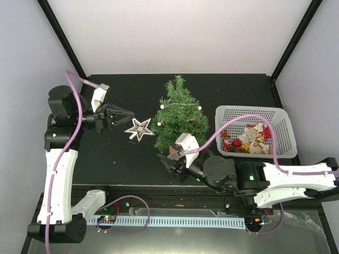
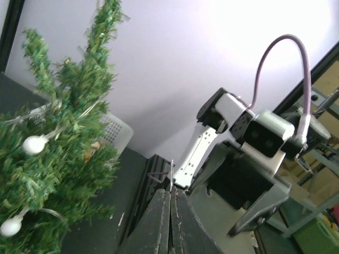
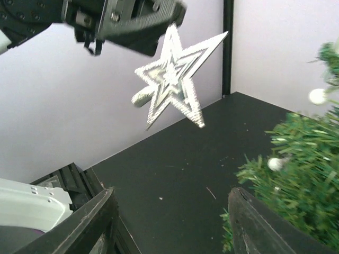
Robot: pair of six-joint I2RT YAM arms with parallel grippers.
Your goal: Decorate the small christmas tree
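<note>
I am pinching one tip of the silver star (image 1: pixel 139 128) with my left gripper (image 1: pixel 131 114), jaws clamped on it, just left of the small christmas tree (image 1: pixel 177 114), which is standing mid-table near the basket (image 1: pixel 280 114). My right gripper (image 1: pixel 172 162) is hovering high above the table by the tree, jaws apart and empty. I am judging that, gripped so thinly, the star could be twisting or slipping at the treetop, and the unsteadied tree tipping.

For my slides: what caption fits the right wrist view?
Left gripper holds a silver star above the table near the small christmas tree, framed by the open right gripper.
</note>
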